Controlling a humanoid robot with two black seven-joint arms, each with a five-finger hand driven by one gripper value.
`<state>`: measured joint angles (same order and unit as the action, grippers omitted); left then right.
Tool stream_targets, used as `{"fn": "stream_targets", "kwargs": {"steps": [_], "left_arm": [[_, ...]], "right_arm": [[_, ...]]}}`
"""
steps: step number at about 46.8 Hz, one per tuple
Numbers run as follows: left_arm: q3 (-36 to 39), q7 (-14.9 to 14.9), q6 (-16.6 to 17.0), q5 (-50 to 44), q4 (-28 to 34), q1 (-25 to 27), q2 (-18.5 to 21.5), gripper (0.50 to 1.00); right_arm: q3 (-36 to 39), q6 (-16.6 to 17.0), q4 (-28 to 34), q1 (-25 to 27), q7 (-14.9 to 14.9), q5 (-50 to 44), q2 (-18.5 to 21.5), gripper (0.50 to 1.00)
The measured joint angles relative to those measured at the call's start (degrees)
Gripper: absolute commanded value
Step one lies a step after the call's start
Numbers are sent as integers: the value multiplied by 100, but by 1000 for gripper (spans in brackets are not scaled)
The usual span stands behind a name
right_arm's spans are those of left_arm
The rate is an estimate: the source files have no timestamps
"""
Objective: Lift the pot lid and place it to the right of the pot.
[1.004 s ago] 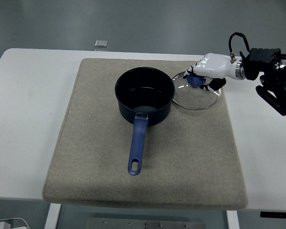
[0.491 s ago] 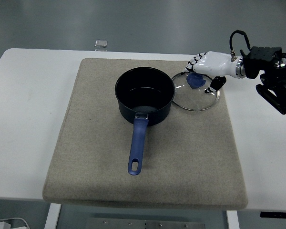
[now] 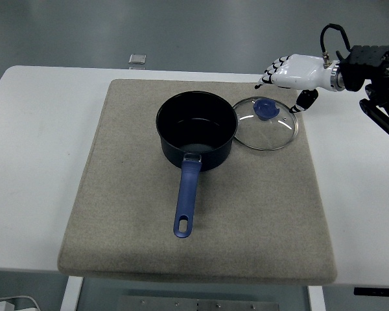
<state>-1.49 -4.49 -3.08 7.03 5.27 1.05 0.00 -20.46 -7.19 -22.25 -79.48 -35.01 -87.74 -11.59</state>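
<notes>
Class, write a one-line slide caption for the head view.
Glass lid lies right of the pot; open right hand hovers above.

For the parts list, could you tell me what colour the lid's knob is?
Blue, seen best in the head view: the knob sits on the glass lid.

White table [image 3: 39, 129]; grey mat [image 3: 117, 214] on it.

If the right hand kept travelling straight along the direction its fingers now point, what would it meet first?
The right hand, open and empty, points left and slightly down, above the mat's far edge. It seems it would meet the pot first, near its far rim, though depth is unclear.
</notes>
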Motion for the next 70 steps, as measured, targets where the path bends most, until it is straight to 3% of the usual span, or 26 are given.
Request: {"fn": "stream_targets", "kwargs": {"steps": [11, 17, 29, 47, 52, 62, 70], "left_arm": [[0, 1, 0, 0, 0, 0, 0, 1000], [0, 0, 0, 0, 0, 0, 0, 1000], [-2, 1, 0, 0, 0, 0, 0, 1000], [-2, 1, 0, 0, 0, -1, 0, 1000], [-1, 0, 0, 0, 0, -1, 0, 1000], [-1, 0, 0, 0, 0, 2, 0, 1000], [0, 1, 0, 0, 0, 1, 0, 1000]], "right_arm": [[70, -51, 12, -278, 0, 89, -32, 917], [85, -63, 21, -304, 0, 653, -6, 917], [83, -59, 35, -411, 1, 2442, 3, 917], [94, 32, 28, -561, 2, 5982, 36, 917], [99, 258, 18, -572, 13, 6620, 75, 917], [343, 634, 17, -472, 917, 7815, 78, 917], [525, 663, 12, -283, 1065, 8282, 85, 917]]}}
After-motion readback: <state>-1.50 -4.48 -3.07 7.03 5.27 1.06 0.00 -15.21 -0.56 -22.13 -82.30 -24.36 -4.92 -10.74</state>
